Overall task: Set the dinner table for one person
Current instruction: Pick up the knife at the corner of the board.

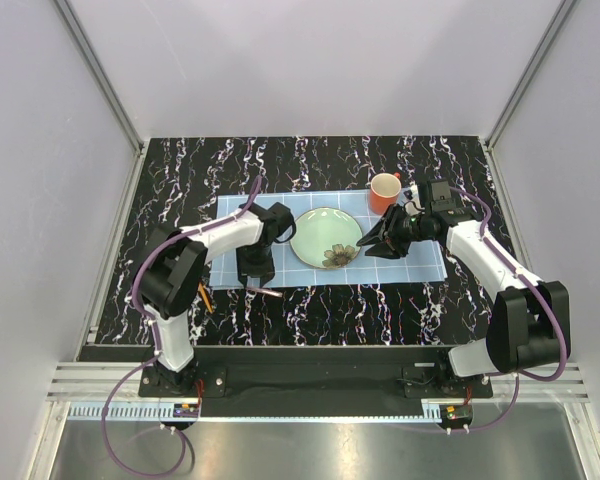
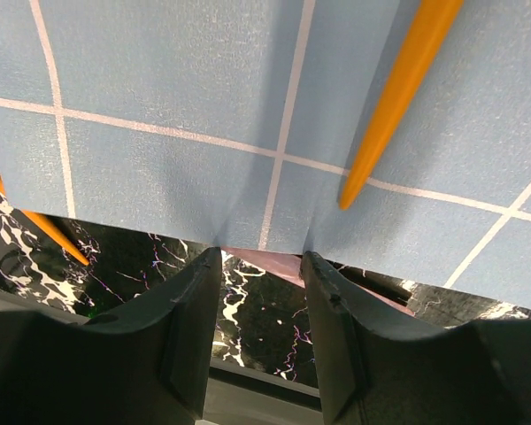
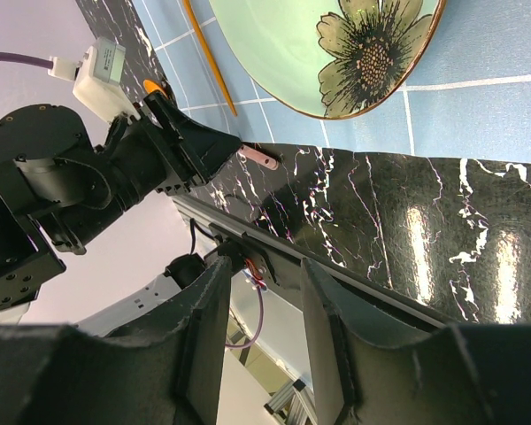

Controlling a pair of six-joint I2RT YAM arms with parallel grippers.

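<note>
The black marble dinner table point(image 1: 180, 170) carries a light blue gridded placemat point(image 1: 420, 262). On the mat are a green flower plate point(image 1: 320, 235) and an orange cup point(image 1: 384, 190). My left gripper point(image 1: 255, 278) is open at the mat's near left edge, its tips point(image 2: 261, 261) at that edge. A pinkish flat piece point(image 2: 274, 263) shows between them, partly under the mat. One orange chopstick point(image 2: 398, 97) lies on the mat. Another point(image 2: 49, 232) lies on the table to the left. My right gripper point(image 1: 372, 245) is open and empty, held above the mat right of the plate.
The table's front rail point(image 3: 274, 252) runs near the bases of my arms. Grey walls close in the table on three sides. The left arm point(image 3: 62, 177) shows in the right wrist view beside the plate point(image 3: 336, 53).
</note>
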